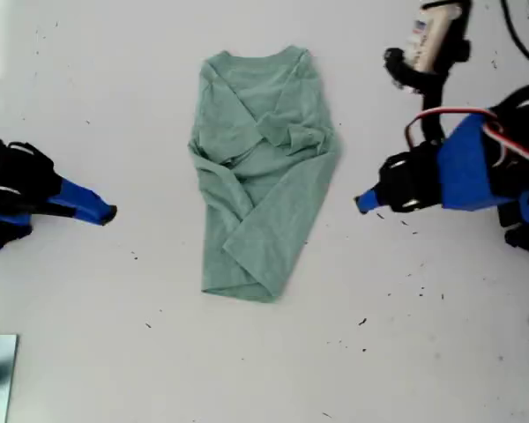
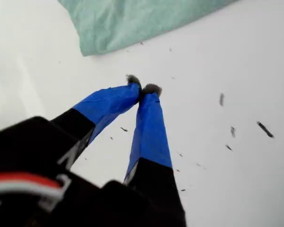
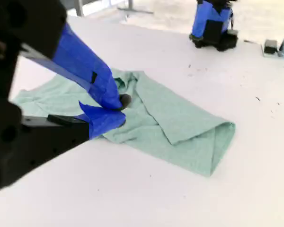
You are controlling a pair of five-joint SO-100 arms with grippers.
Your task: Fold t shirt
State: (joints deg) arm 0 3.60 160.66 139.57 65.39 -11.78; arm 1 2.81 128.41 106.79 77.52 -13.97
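Lying on the speck-dotted white table (image 1: 441, 352), the t shirt (image 1: 260, 176) sits between both pressed-together, empty pincers.

t shirt (image 1: 263, 167) | soft, pale green, wrinkly | folded into a long narrow shape, sleeves tucked across its front | lies flat in the middle of the white worktop (image 1: 115, 335), round neck at its far end
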